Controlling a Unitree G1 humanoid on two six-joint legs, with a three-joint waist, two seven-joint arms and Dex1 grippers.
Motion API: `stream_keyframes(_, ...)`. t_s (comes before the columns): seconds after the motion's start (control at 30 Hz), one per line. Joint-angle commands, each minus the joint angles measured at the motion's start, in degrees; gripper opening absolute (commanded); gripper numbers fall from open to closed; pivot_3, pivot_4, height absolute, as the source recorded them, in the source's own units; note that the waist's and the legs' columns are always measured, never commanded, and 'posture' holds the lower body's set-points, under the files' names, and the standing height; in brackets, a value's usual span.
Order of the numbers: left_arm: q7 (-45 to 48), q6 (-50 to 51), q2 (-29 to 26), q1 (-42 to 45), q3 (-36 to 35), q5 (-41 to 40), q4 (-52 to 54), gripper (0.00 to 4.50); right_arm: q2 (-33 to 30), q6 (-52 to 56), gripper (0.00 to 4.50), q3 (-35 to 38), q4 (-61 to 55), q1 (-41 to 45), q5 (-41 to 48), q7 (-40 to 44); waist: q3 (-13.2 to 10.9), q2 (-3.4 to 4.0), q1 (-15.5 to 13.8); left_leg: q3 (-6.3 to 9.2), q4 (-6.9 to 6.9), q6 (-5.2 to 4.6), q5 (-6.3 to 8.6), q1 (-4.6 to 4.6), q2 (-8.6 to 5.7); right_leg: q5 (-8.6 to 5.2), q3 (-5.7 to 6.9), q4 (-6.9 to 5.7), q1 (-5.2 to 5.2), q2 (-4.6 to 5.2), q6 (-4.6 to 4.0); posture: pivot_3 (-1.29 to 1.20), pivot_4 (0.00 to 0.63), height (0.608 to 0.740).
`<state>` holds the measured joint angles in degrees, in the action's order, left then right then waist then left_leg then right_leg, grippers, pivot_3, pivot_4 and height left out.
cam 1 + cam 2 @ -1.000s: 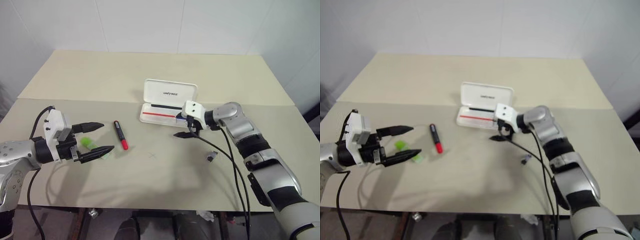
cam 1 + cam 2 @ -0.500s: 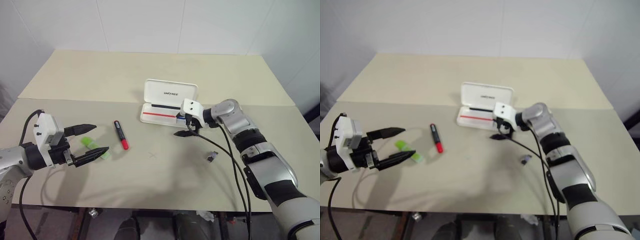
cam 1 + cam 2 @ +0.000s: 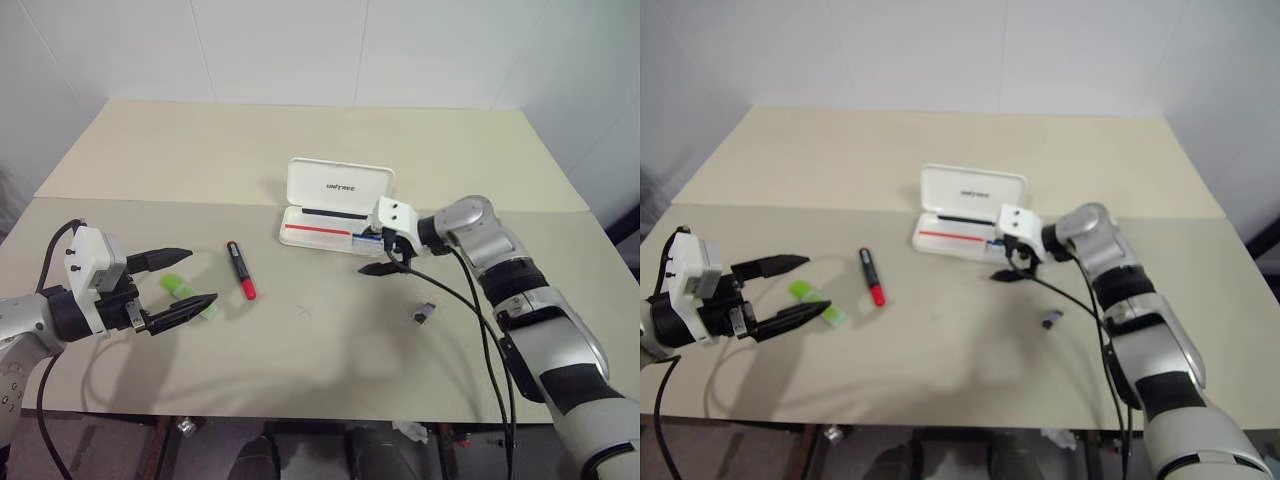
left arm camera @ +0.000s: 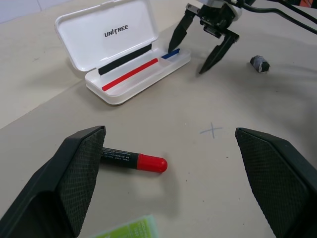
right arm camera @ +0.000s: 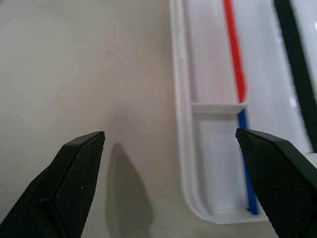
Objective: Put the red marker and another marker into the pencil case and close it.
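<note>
Left eye view: the table [image 3: 300,390] is a pale beige board with a seam running across it. The pencil case [image 3: 338,205] lies open near the middle, its white lid raised toward twelve o'clock and showing small dark lettering, its tray toward six o'clock with a black, a red and a short blue stripe inside. No marker lies in the tray.

The red marker [image 3: 240,270] lies flat on the table at about eight o'clock from the case, well apart from it, its red cap toward five o'clock and its black barrel toward eleven. At nine o'clock from that marker, near it but not touching, lies the green highlighter [image 3: 190,296], also flat on the table.

The left gripper [image 3: 176,281] hangs at nine o'clock in the scene, released, its two black fingers spread wide and pointing toward three o'clock. The highlighter shows between the two fingers, and neither finger is seen touching it. In the left wrist view the red marker [image 4: 132,160] sits just beside one finger and a corner of the highlighter [image 4: 130,229] shows at the picture's edge.

The right gripper [image 3: 384,256] hovers at the three o'clock end of the case's tray, released and empty, fingers spread, one over the tray's end and the other over bare table.

A small dark grey clip [image 3: 424,313] lies on the table at five o'clock from the case, apart from everything else.
</note>
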<state>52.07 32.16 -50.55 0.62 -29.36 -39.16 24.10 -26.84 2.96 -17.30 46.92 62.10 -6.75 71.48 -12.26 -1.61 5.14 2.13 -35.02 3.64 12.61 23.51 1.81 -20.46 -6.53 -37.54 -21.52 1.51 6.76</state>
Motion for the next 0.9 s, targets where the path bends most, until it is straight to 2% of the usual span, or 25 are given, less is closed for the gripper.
stream_keyframes(0.03, -0.28, -0.31, -0.35, -0.12, -1.69, -1.06, 2.01, 4.46, 0.60, 0.45, 4.50, -0.04, -2.68, 0.09, 0.31, 1.15, 0.00, 0.00, 0.02, 0.00, 0.00, 0.00, 0.00, 0.00, 0.00, 0.00, 0.00, 0.00, 0.00, 0.00, 0.00, 0.00, 0.150, 0.740)
stream_keyframes(0.27, -0.72, -0.32, -0.01, -0.64, -1.99, -1.10, 2.69, 4.46, 2.47, 0.17, 4.50, -1.69, -1.05, 1.10, -1.62, 1.36, 0.00, 0.00, 0.00, 0.01, 0.00, 0.00, 0.00, 0.00, 0.00, 0.00, 0.01, 0.00, 0.00, 0.00, 0.00, 0.00, 0.150, 0.740)
stream_keyframes(0.4, -1.26, -0.29, 0.23, -1.54, -2.64, -1.43, 3.49, 4.50, 3.64, 0.89, 3.50, -2.81, 2.88, 3.63, -4.20, -0.87, 0.00, 0.00, 0.38, -0.01, -0.01, 0.00, 0.00, -0.02, 0.01, 0.00, -0.01, -0.01, 0.01, 0.00, 0.00, 0.00, 0.150, 0.740)
stream_keyframes(0.73, -1.81, -0.39, 0.10, -2.51, -3.34, -1.79, 4.02, 4.50, 3.77, -2.92, 0.04, -0.44, 4.35, 5.58, -2.99, -2.03, 0.00, 0.00, 0.56, 0.00, 0.04, 0.02, 0.00, -0.02, 0.00, -0.01, 0.00, 0.04, 0.01, 0.00, -0.01, 0.00, 0.150, 0.740)
stream_keyframes(0.9, -1.52, -0.66, -0.25, -1.36, -2.33, -1.55, 2.74, 4.50, 2.79, -5.51, 0.04, 2.00, 1.42, 3.99, -0.28, -1.95, 0.00, 0.00, 0.72, 0.00, 0.07, 0.02, 0.00, -0.01, 0.00, 0.00, 0.01, 0.05, 0.00, 0.00, -0.01, 0.00, 0.150, 0.740)
